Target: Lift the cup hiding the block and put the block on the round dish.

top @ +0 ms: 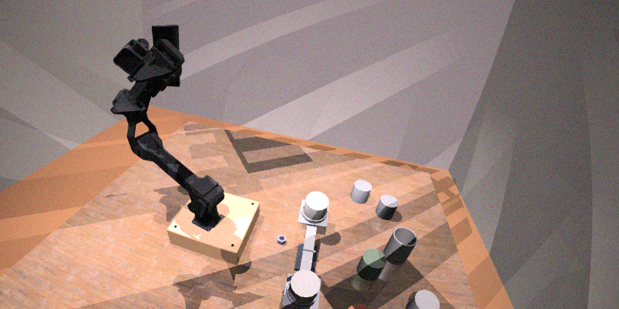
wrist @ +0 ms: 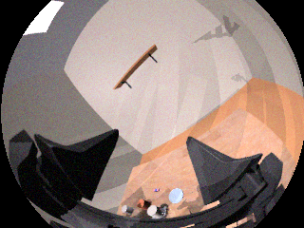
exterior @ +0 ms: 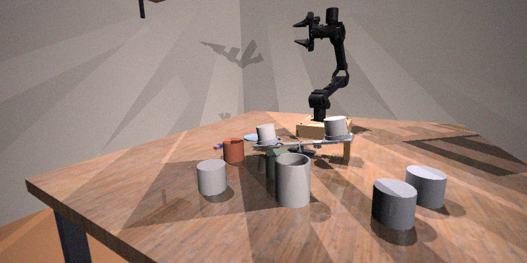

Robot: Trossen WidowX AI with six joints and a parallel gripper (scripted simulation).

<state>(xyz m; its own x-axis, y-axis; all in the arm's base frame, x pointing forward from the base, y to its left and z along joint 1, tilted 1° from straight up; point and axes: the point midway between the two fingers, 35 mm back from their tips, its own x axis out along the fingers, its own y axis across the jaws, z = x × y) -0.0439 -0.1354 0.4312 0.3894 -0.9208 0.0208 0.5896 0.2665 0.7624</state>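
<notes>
Two identical pale grey cups stand upside down on the ends of a small grey balance [top: 309,240] [exterior: 301,145]. One cup [top: 316,206] [exterior: 335,125] is on the end near the arm's base, the other cup [top: 304,286] [exterior: 266,133] on the far end. In the exterior view the beam sits lower at the far cup's end. A small purple block shows beside the red-orange cylinder. The round light-blue dish [exterior: 250,137] [wrist: 177,196] lies flat behind the far cup. My gripper [exterior: 304,33] [wrist: 153,137] is open and empty, raised high above the base, far from both cups.
Loose cylinders stand around the balance: a red-orange one [exterior: 233,150], a green one [top: 371,264] [exterior: 273,155], an open grey cup [top: 400,245] [exterior: 293,178], and solid grey ones [exterior: 211,177] [exterior: 393,203] [exterior: 425,186]. A small nut [top: 281,239] lies near the wooden base block [top: 217,227].
</notes>
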